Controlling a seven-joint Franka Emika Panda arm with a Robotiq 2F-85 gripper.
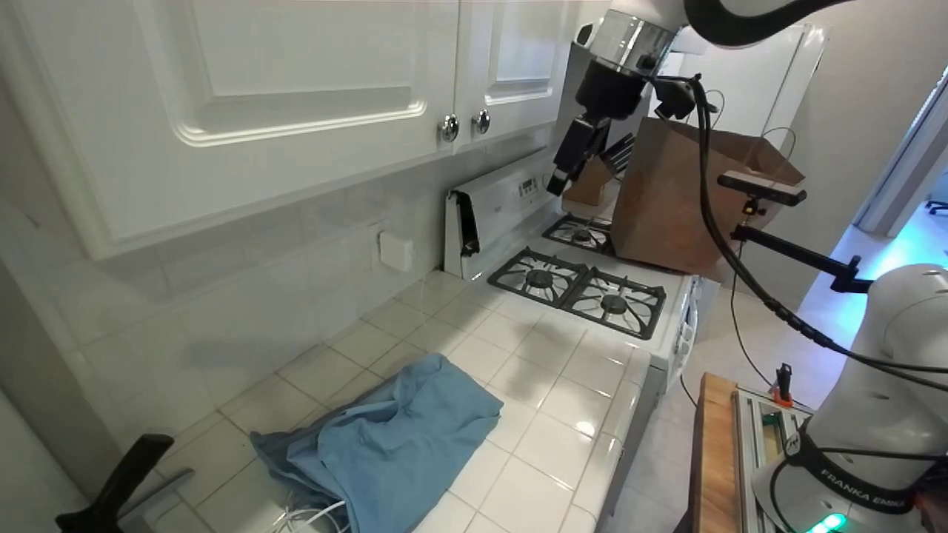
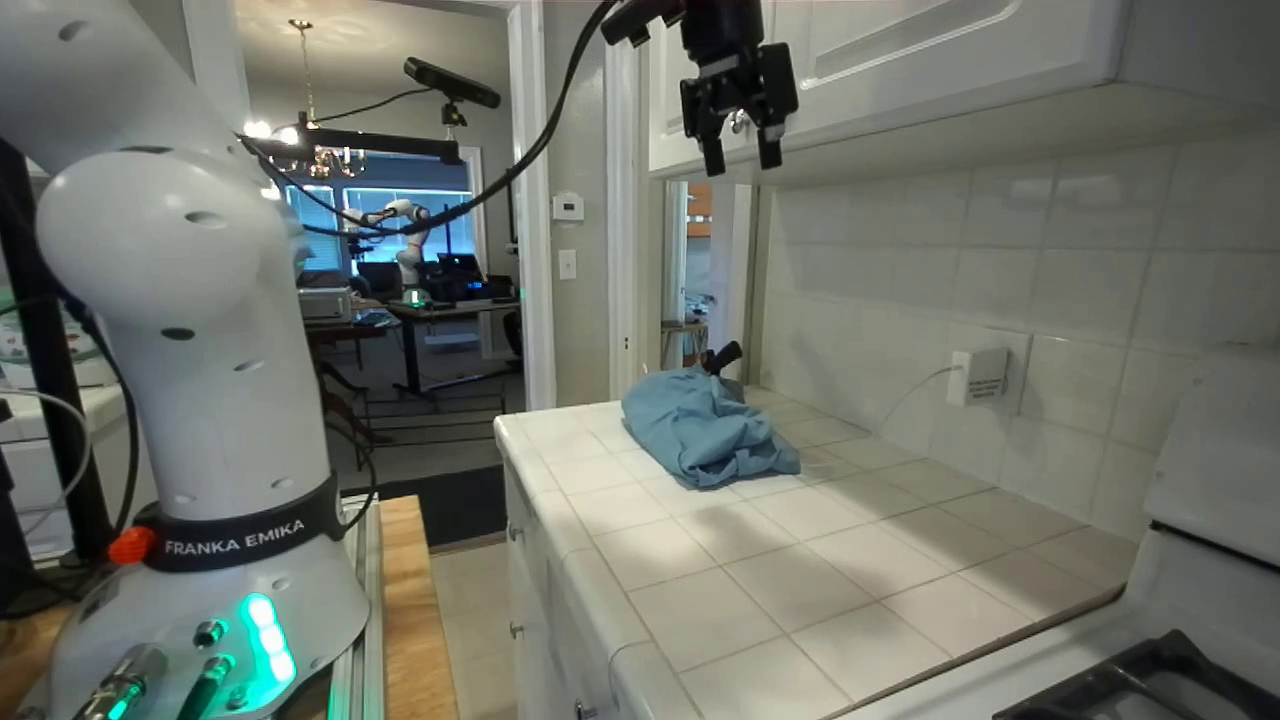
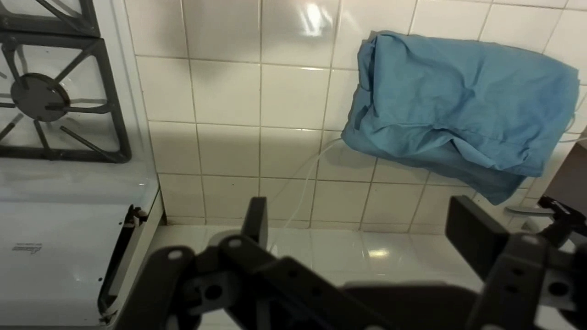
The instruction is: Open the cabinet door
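The cabinet door [image 1: 522, 55] is the narrower white raised-panel wall door near the stove, shown shut in an exterior view. Its round shiny knob [image 1: 481, 121] sits at its lower corner, beside the knob [image 1: 448, 127] of the wider white door [image 1: 296, 59]. The cabinet door also shows in an exterior view [image 2: 920, 50]. My gripper [image 1: 561, 181] hangs fingers down on the stove side, apart from the knobs. In an exterior view, my gripper [image 2: 741, 160] overlaps the doors, with a knob behind its fingers. In the wrist view, my gripper [image 3: 367, 224] is open and empty; the door is out of view.
A blue cloth [image 1: 400, 437] lies on the tiled counter [image 1: 533, 485] below the cabinet. A stove [image 1: 481, 215] with burner grates stands at the counter's end, with a brown paper bag [image 1: 666, 200] on it. A white adapter [image 1: 395, 252] is plugged into the wall. A black handle [image 1: 122, 477] is nearby.
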